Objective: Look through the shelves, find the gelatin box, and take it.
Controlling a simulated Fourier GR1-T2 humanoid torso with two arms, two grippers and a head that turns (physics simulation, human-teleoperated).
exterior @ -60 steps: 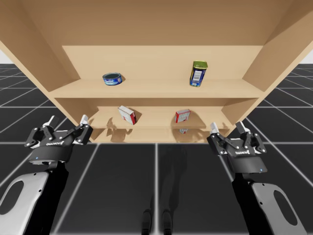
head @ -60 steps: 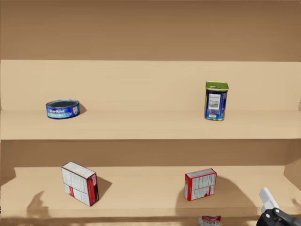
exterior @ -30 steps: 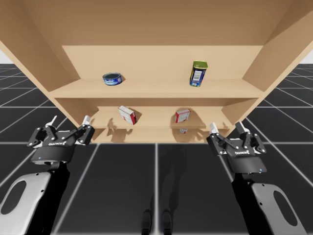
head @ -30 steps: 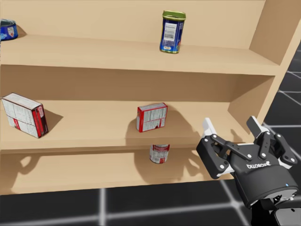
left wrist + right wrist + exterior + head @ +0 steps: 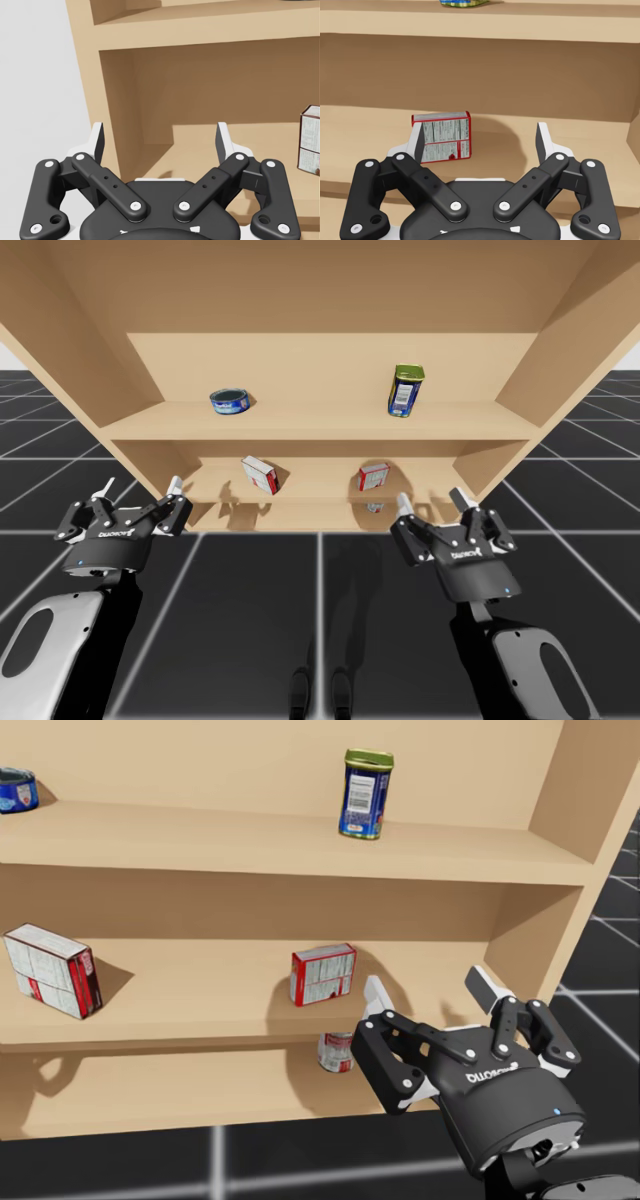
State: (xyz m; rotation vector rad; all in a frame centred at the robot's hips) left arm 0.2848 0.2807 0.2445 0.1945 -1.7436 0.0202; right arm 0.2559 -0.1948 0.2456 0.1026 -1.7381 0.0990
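On the middle shelf of the tan wooden shelf unit (image 5: 320,430), right-hand side, stands the small red-and-white cardboard box (image 5: 373,477). It's prob. the gelatin box: upright, untouched.

Change vs 0.5 s ago: my right gripper (image 5: 432,502) has slid inward, twd the unit's middle, so it's now in front of that box & lower. In the right wrist view the box is just ahead, off-centre twd one finger. Fingers spread wide, nothing betw. them.

Head turned right & down vs 1 s ago, approx. steady since.

My left gripper (image 5: 140,485) hasn't moved. It's outside the unit's left wall, fingers apart too, empty.

Other items unmoved:
- larger white-and-red box (image 5: 259,474)
- flat blue round tin (image 5: 229,400)
- tall blue can w/ green-gold top (image 5: 404,390)
- small red-and-white can (image 5: 335,1050) on the bottom shelf

Meaning: search looks done, reach begun. Next prob. needs lift + fwd push to straddle the box, plus a little more sideways correction.
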